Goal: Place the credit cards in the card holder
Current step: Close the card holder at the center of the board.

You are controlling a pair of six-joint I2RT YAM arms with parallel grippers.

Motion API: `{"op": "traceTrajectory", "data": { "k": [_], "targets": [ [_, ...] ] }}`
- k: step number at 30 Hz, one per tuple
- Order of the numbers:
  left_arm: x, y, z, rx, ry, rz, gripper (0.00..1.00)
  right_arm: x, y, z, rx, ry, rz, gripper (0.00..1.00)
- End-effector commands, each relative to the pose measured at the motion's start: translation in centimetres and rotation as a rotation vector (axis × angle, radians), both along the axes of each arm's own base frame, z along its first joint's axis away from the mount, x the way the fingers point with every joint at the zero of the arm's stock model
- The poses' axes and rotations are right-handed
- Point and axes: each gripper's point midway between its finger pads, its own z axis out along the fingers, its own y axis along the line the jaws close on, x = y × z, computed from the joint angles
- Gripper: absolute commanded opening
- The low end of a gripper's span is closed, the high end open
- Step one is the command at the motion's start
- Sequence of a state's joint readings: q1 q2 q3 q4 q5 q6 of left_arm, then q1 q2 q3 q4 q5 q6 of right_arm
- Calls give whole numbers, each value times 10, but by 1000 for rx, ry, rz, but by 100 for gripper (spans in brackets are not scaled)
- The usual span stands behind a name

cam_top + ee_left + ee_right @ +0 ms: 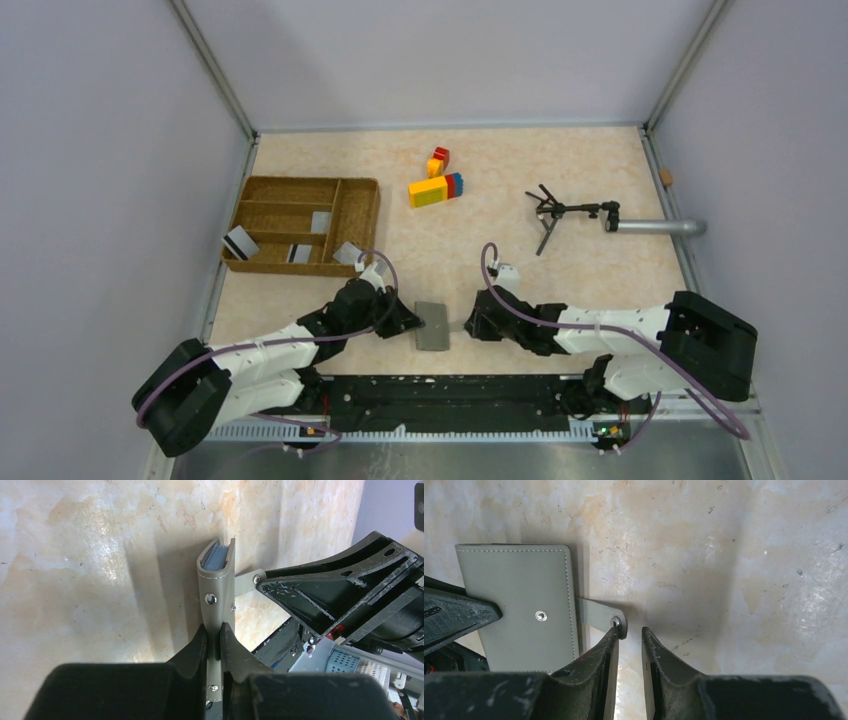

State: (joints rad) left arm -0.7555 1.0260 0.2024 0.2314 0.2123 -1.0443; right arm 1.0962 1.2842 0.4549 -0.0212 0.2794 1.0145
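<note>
Grey card holder (215, 582) pinched by L gripper (214, 628); R gripper (630, 631) narrowly parted, empty, finger at strap tab (594, 614)

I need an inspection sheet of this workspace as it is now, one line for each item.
Surface: beige marbled table.
Job's things: card holder folded, between the arms, its strap tab unfastened; cards in the wicker tray.
Clutter: toy bricks; black tripod with a silver tube.
Grippers: left gripper shut on the holder's edge; right gripper open beside the tab.
Cables: purple cable looping on each arm, no snag seen.
Surroundings: grey walls and metal frame posts.
</note>
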Motion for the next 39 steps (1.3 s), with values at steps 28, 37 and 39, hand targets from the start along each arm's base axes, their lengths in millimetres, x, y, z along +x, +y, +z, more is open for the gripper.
{"op": "traceTrajectory", "data": {
  "k": [28,37,39],
  "targets": [
    [4,0,-1,53,-13,-13,0,16,19,31,148,-78,-23,0],
    [6,1,-2,108,-11,-14,0,16,46,46,254,-115,65,0],
    [6,0,-1,107,-10,-15,0,15,53,48,274,-115,87,0]
  ]
}}
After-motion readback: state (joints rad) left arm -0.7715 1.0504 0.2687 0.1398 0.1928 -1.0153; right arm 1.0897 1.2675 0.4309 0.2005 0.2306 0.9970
